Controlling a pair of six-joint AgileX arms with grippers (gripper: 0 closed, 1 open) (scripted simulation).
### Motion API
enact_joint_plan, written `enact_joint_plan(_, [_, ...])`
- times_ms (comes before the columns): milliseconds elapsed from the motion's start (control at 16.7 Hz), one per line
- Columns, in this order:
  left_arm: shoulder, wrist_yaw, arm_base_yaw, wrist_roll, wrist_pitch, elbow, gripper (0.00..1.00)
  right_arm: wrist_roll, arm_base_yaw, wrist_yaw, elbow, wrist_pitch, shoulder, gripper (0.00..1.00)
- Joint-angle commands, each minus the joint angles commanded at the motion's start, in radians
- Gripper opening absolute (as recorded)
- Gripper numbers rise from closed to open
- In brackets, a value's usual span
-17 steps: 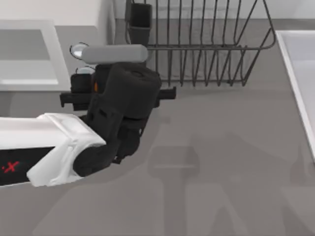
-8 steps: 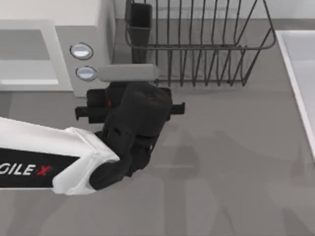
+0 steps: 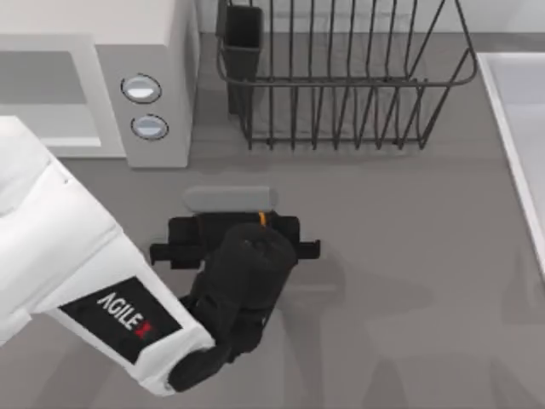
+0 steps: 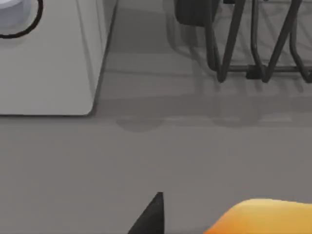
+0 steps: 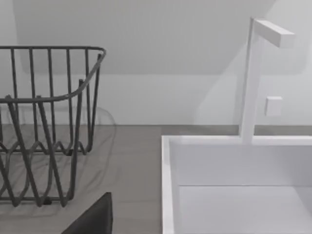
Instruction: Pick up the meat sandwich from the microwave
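Now, starting at the left of the surface [image 3: 400, 256], the microwave [image 3: 153, 51] stands with its grey cavity open to me and its two round knobs [image 3: 141, 88] facing up in the top view. My left pincer [image 3: 230, 223] hangs over bare surface just in front of the microwave's knob side, clear of the cavity. In the left wrist view an orange-brown rounded edge sits right beside one dark fingertip [image 4: 151, 217]; I take it for the meat sandwich [image 4: 263, 217], and a sliver of the same orange shows at the pincer in the top view. So I judge my fingers to be closed on it with a narrow gap, though the far finger is hidden and I cannot see how deep the hold is.

That is the first risk: if I hold only the rim of something soft, a quick swing could let it twist out and drop onto the surface. Squeezing harder could squash it instead.

Further right stands the black wire dish rack [image 3: 349, 77], with a dark cup [image 3: 243, 34] on its near corner. A careless sweep that way could clip its wires and knock the sandwich loose.

My right arm is parked at the right, its wrist view looking toward the white sink [image 5: 234, 185]; I cannot tell how its pincer stands.
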Motion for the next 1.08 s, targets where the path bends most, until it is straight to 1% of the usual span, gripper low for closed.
enact_joint_plan(120, [0.024,0.003,-0.001,0.001,0.031,-0.013,0.0,0.0,0.0,0.0,0.0,0.0,0.0,1.0])
enact_joint_plan(360, [0.025,0.003,-0.001,0.001,0.032,-0.013,0.0,0.0,0.0,0.0,0.0,0.0,0.0,1.0])
enact_joint_plan(1080, [0.025,0.003,-0.001,0.001,0.032,-0.013,0.9,0.0,0.0,0.0,0.0,0.0,0.0,1.0])
